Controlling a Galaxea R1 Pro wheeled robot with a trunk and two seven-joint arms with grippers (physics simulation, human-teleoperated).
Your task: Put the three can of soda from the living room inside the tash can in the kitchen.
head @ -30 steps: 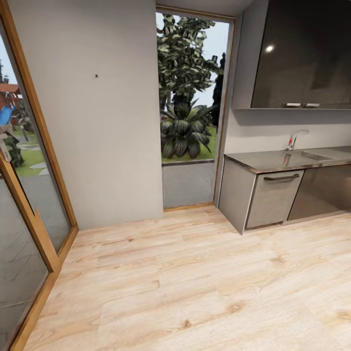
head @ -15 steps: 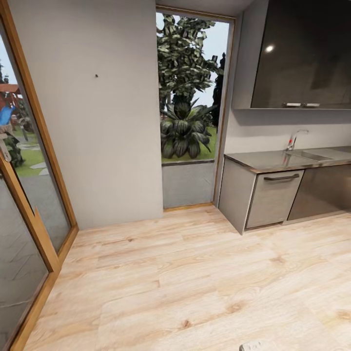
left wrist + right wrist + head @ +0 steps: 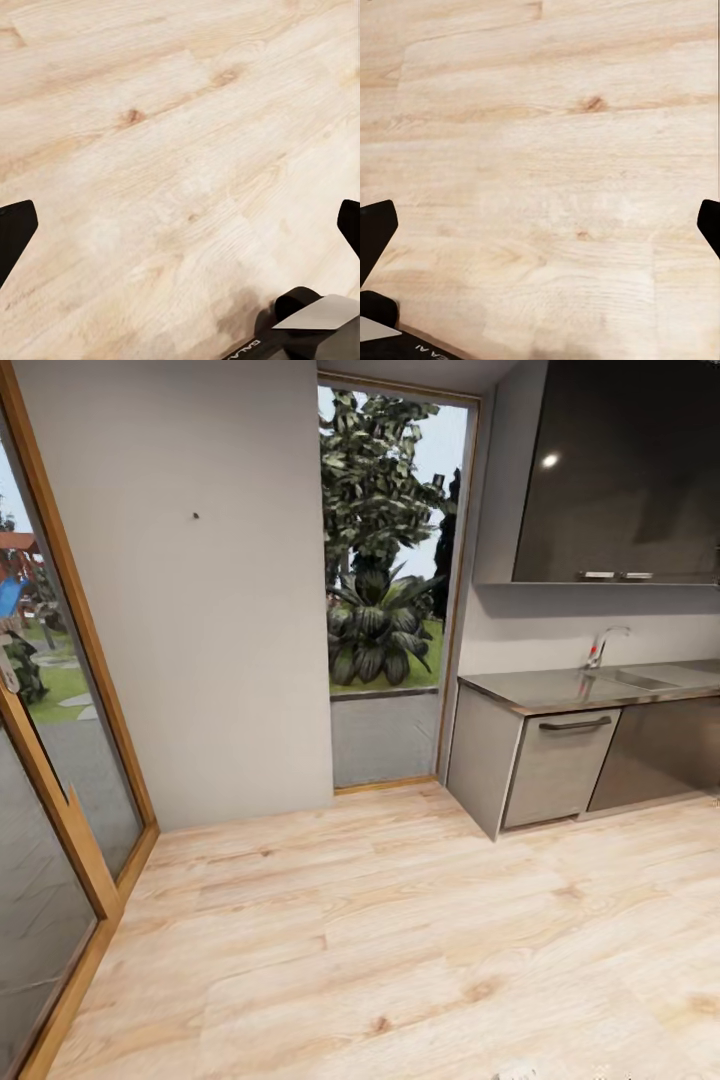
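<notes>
A corner of the kitchen (image 3: 560, 660) is seen from the head camera, with a light wood floor (image 3: 380, 930) spread across the lower half of the view. A grey steel counter (image 3: 560, 688) stands against the right-hand wall, with a sink (image 3: 648, 679) set into its top and a tap (image 3: 603, 643) rising just behind the sink. Below the counter top a drawer front with a dark handle (image 3: 575, 724) is visible, and above it a dark glossy wall cabinet (image 3: 620, 470) is mounted. A tall window (image 3: 392, 560) in the far wall looks out on a large leafy plant (image 3: 375, 630) and trees. A plain grey wall (image 3: 200, 590) lies to the left of the window, and a wood-framed glass door (image 3: 60, 780) runs along the left edge. From the left wrist camera, the left gripper (image 3: 180, 229) is seen with its two dark fingertips (image 3: 15, 229) spread wide apart over bare floor boards, nothing between them. From the right wrist camera, the right gripper (image 3: 540, 229) is likewise held with fingertips (image 3: 375, 229) far apart above the floor, with nothing held.
</notes>
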